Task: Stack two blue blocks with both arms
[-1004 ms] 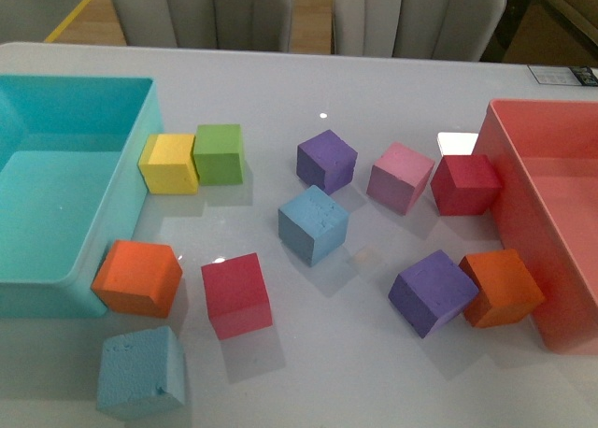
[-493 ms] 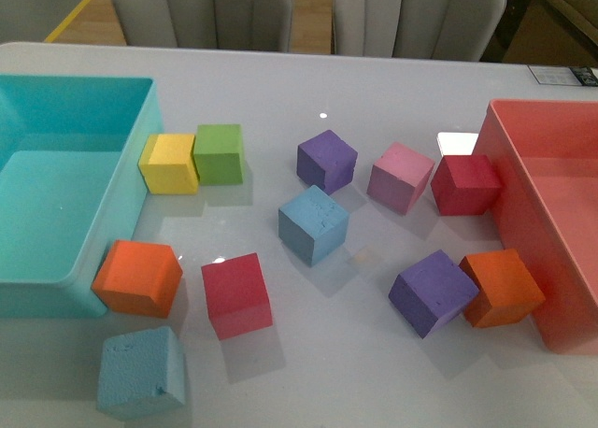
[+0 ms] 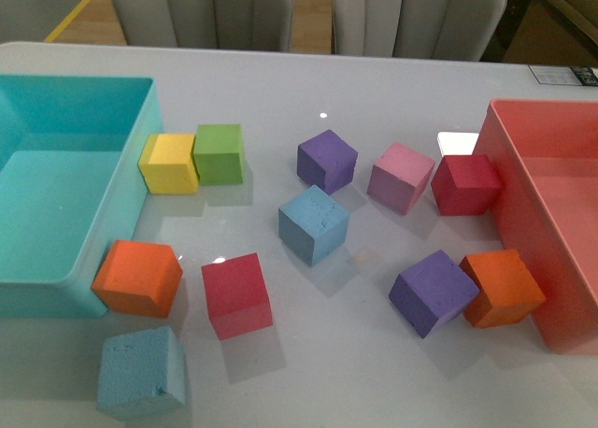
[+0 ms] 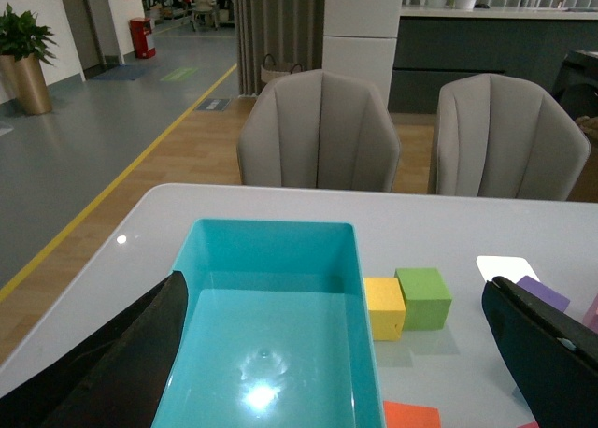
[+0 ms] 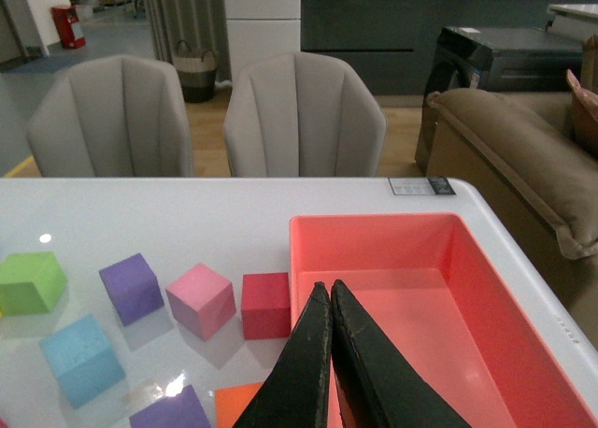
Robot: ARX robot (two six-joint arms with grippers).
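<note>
While the left pincer (image 4: 334, 292) hangs spread wide and the right pincer (image 5: 329, 286) sits clenched on nothing, the central blue block (image 3: 313, 224) lies midway across the surface (image 3: 374, 92) and the corner blue block (image 3: 140, 372) sits near-left by an orange cube (image 3: 137, 278), which a careless reach could knock askew.

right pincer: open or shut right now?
Shut. In the right wrist view the right arm's black pincer has its jaws pressed together at the tips, with nothing between them.

White table (image 3: 402, 92) bearing foam cubes (image 3: 313, 224), turquoise bin (image 3: 47, 213), pink bin (image 3: 561, 213)
</note>
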